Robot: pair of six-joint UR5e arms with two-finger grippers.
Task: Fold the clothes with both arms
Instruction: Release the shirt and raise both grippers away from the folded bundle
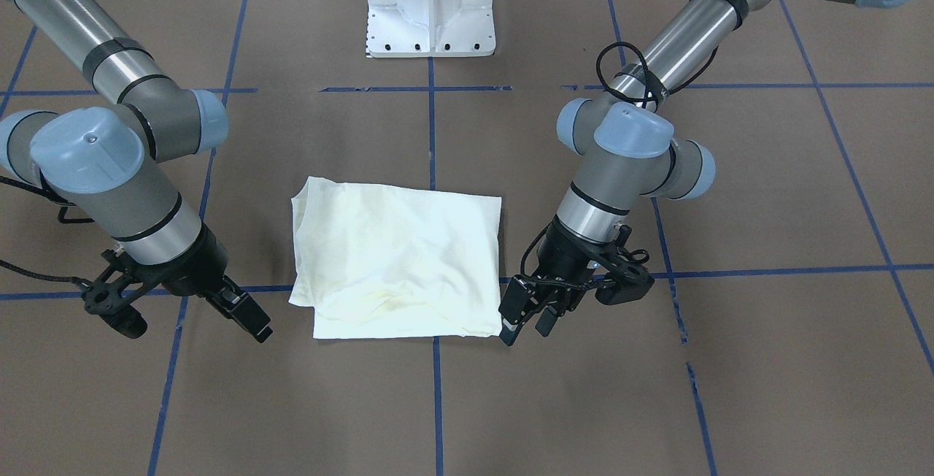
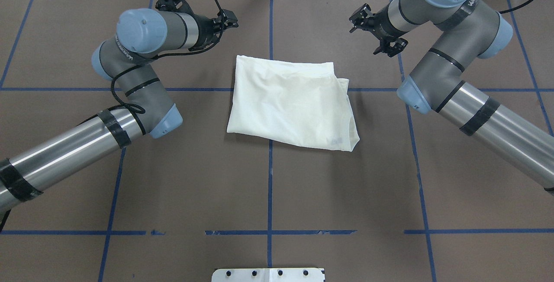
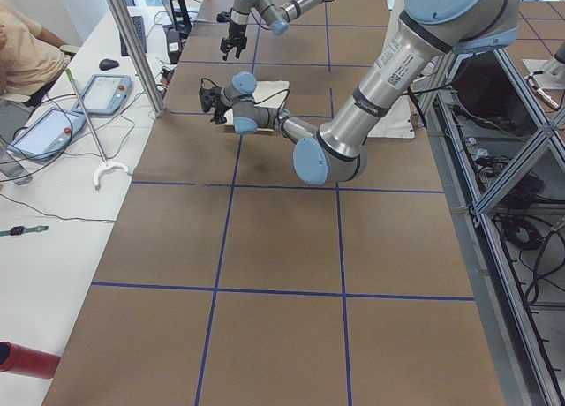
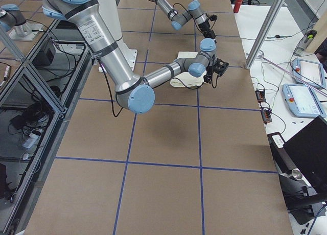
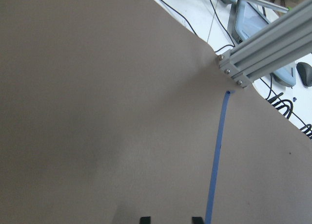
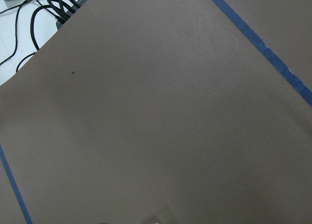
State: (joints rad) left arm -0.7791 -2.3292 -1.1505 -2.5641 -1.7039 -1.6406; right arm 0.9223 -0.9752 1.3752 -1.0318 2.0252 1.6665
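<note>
The cream-white shirt [image 1: 398,257] lies folded into a rough rectangle on the brown table, plain side up; no print shows. It also shows in the overhead view [image 2: 290,100]. My left gripper [image 1: 527,321] hangs open and empty just beside the shirt's corner on the operators' side; in the overhead view my left gripper [image 2: 229,19] is off the shirt's far-left corner. Two fingertips [image 5: 145,219] with a gap show in the left wrist view. My right gripper [image 1: 248,319] is off the other side of the shirt, apart from it, and looks open and empty [image 2: 358,17].
The brown table [image 2: 268,187] is marked with blue tape lines. The white pedestal base [image 1: 430,5] stands at the robot's side. An aluminium post [image 5: 263,48], cables and operator pendants [image 3: 101,93] lie beyond the far table edge.
</note>
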